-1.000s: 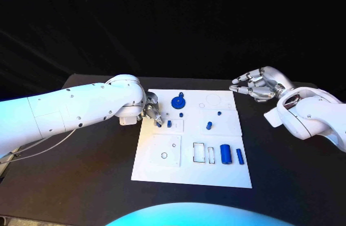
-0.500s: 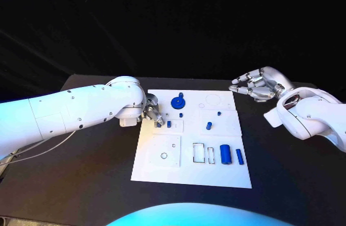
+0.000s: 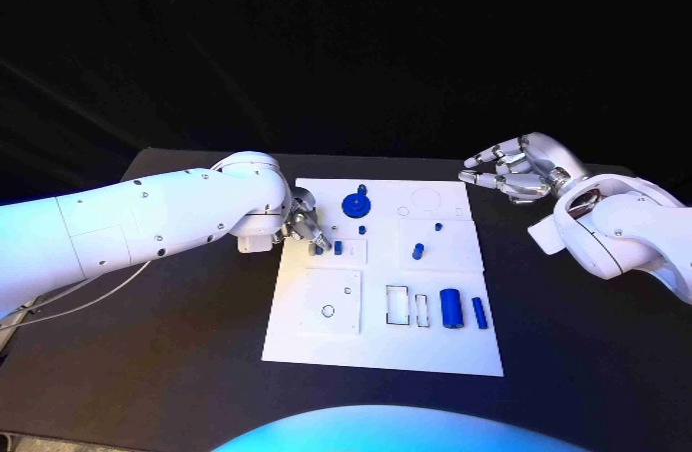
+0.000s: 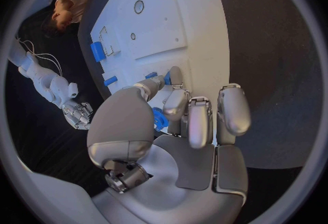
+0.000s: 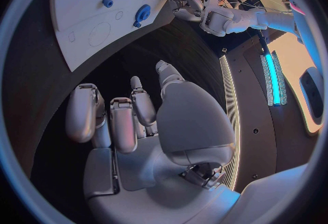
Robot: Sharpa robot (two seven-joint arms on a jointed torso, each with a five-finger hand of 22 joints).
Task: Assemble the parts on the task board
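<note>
The white task board (image 3: 382,344) lies in the middle of the black table. My left hand (image 3: 300,226) reaches over the board's left edge with its fingertips down. Its thumb and a finger pinch a small blue peg (image 3: 319,248) (image 4: 166,77). A second small peg (image 3: 338,247) stands just beside it. A blue gear (image 3: 355,207) sits farther back on the board, also seen past the palm as the blue gear (image 4: 160,120). My right hand (image 3: 516,170) (image 5: 130,120) hovers off the board's far right corner with fingers apart, holding nothing.
Two blue cylinders (image 3: 450,308) (image 3: 479,312) lie near the board's front right, beside empty slots (image 3: 398,304). A blue peg (image 3: 418,251) and a smaller one (image 3: 437,228) stand mid-board. Bare black table (image 3: 173,352) surrounds the board.
The left hand's fingers have shifted very slightly at the board's left edge. The right hand has stayed in place.
</note>
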